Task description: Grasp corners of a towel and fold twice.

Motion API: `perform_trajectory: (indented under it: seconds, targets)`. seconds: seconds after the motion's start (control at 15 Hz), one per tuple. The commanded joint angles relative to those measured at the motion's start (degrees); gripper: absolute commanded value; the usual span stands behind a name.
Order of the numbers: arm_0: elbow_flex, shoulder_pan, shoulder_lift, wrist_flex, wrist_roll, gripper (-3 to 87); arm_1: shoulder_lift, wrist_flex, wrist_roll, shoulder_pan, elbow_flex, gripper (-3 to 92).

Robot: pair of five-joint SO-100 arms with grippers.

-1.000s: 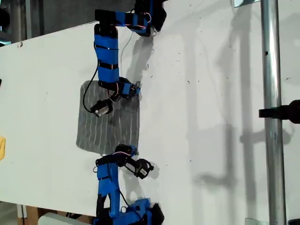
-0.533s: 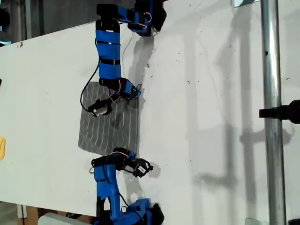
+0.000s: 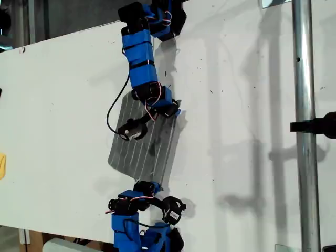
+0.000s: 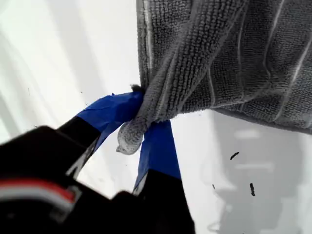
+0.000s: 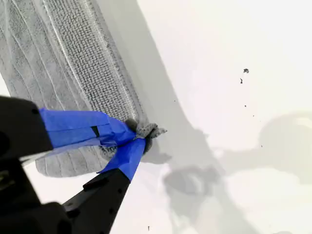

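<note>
**Inspector:** Progress?

**Operator:** Both corners are gripped. The towel (image 3: 144, 142) lies on the white table (image 3: 241, 105), between the arms in the exterior view, its gripped edge lifted. I judge neither fold finished.

**Inspector:** Grippers?

**Operator:** My first gripper (image 4: 141, 127) is pinched tight on a bunched corner (image 4: 130, 135). My second gripper (image 5: 130, 138) is likewise clamped on another corner (image 5: 148, 130), jaws nearly closed.
</note>
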Motion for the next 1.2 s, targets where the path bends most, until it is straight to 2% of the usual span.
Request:
perform_trajectory:
  seconds: [0.0, 0.2, 0.47, 0.67, 0.87, 1.0, 1.13]
  targets:
    - [0.2, -9.4, 2.3, -3.2, 8.2, -2.9, 9.4, 3.2, 0.8, 7.8, 5.0, -0.2]
    - [-0.8, -22.1, -3.1, -14.4, 26.3, -2.9, 17.2, 3.3, -5.8, 24.6, 17.5, -0.2]
    - [-25.3, -30.0, -24.9, -17.4, 45.1, -2.7, 19.5, 2.3, -18.4, 39.7, 17.4, -0.2]
    - [-44.8, -35.0, -33.2, -13.8, 47.9, -2.7, 24.3, 1.1, -24.2, 45.0, 15.2, -0.2]
    - [-48.3, -39.3, -33.7, -13.4, 47.7, -2.7, 26.5, 0.4, -26.5, 46.5, 15.0, -0.2]
    - [-46.2, -39.2, -34.0, -12.5, 46.3, -2.7, 23.7, -4.1, -25.4, 44.2, 20.0, -0.2]
    - [-44.3, -38.6, -35.9, -11.3, 43.9, -2.4, 18.4, -12.8, -23.7, 42.0, 26.8, -0.2]
